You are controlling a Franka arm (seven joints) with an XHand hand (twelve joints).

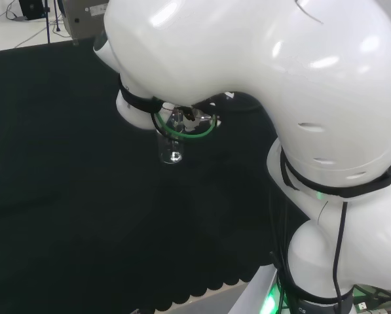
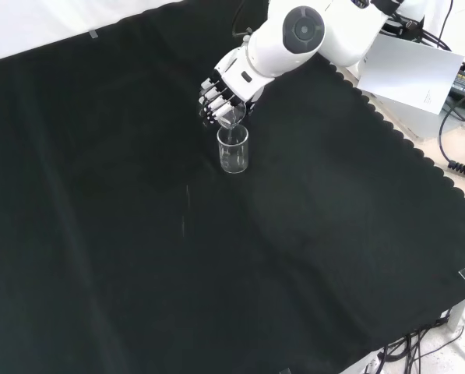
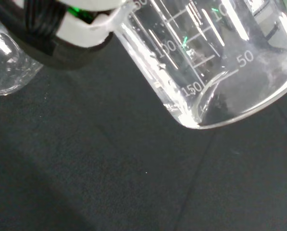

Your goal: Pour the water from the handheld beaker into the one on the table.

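Observation:
In the front view the hand [image 2: 226,87] is curled round a clear beaker [image 2: 233,117], tilted with its lip over the mouth of a second clear beaker [image 2: 234,149] that stands upright on the black cloth just below. In the head view the standing beaker [image 1: 171,148] is at mid-bench, with the held beaker [image 1: 177,120] right above it under the arm's link. The wrist view brings the held beaker [image 3: 205,57] close, tilted, with printed scale marks and a black and white finger [image 3: 61,33] on it. The standing beaker [image 3: 4,62] is beside it. I cannot tell the water levels.
Black cloth [image 2: 139,257] covers the bench all around the two beakers. Its scalloped edge [image 2: 403,148] runs along the right in the front view, with white paper [image 2: 419,74] and cables beyond it. The arm's big white links [image 1: 280,85] rise at the head view's right.

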